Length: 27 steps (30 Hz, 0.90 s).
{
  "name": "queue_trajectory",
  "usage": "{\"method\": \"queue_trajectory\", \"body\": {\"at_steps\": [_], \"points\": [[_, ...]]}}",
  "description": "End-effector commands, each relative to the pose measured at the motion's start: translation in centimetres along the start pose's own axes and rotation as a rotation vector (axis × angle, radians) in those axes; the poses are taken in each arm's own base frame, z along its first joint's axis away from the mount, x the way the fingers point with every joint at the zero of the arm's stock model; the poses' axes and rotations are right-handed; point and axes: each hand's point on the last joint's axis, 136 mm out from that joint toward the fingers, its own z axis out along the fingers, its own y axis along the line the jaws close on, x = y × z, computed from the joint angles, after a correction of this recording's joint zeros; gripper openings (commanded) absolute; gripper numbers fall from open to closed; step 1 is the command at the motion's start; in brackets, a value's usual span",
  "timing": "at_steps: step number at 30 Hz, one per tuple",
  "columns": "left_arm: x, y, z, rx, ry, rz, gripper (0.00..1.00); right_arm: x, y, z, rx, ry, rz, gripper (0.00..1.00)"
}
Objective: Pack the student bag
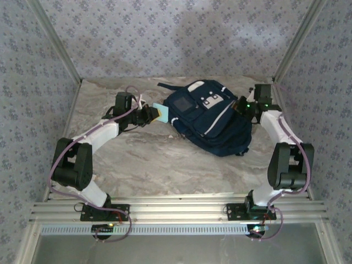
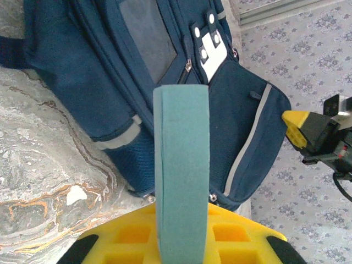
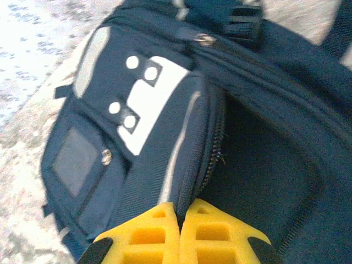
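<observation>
Student bag (image 1: 212, 118): flat on table (image 1: 154, 159). Left gripper (image 2: 181, 245), bag's left: clamped on teal notebook (image 2: 181, 165). Right gripper (image 3: 180, 220), bag's right: shut, pinching pocket rim (image 3: 206, 143) (thin bite). Risk: fabric slips free.

Student bag (image 3: 275, 110) blurry, partly beyond the right wrist view's edges.
</observation>
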Motion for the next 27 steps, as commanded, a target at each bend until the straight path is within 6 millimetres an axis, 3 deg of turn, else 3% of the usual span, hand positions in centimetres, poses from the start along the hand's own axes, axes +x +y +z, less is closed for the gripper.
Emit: {"method": "queue_trajectory", "body": {"at_steps": [1, 5, 6, 11, 15, 22, 27], "points": [[-0.9, -2.8, -1.0, 0.048, -0.02, 0.087, 0.0, 2.6, 6.2, -0.4, -0.146, 0.074, -0.003, 0.0], [-1.4, -1.9, -1.2, 0.019, -0.042, 0.106, 0.0, 6.4, 10.0, 0.7, -0.192, 0.144, 0.011, 0.0], [-1.5, -1.5, -1.2, 0.015, -0.046, 0.106, 0.0, 8.1, 10.0, 1.3, -0.19, 0.171, 0.027, 0.0], [-1.3, 0.2, -1.4, 0.001, -0.05, 0.078, 0.0, 12.4, 13.4, 1.8, -0.232, 0.191, 0.094, 0.0], [-1.2, -0.4, -3.0, 0.009, -0.074, 0.076, 0.0, 14.8, 15.5, 3.3, -0.267, 0.175, 0.148, 0.0], [0.6, -5.1, -6.8, 0.065, -0.155, 0.096, 0.0, 14.8, 19.9, 5.7, -0.365, 0.175, 0.209, 0.0], [3.7, -7.4, -6.7, 0.113, -0.195, 0.076, 0.0, 13.0, 20.8, 6.5, -0.405, 0.115, 0.337, 0.0]]}}
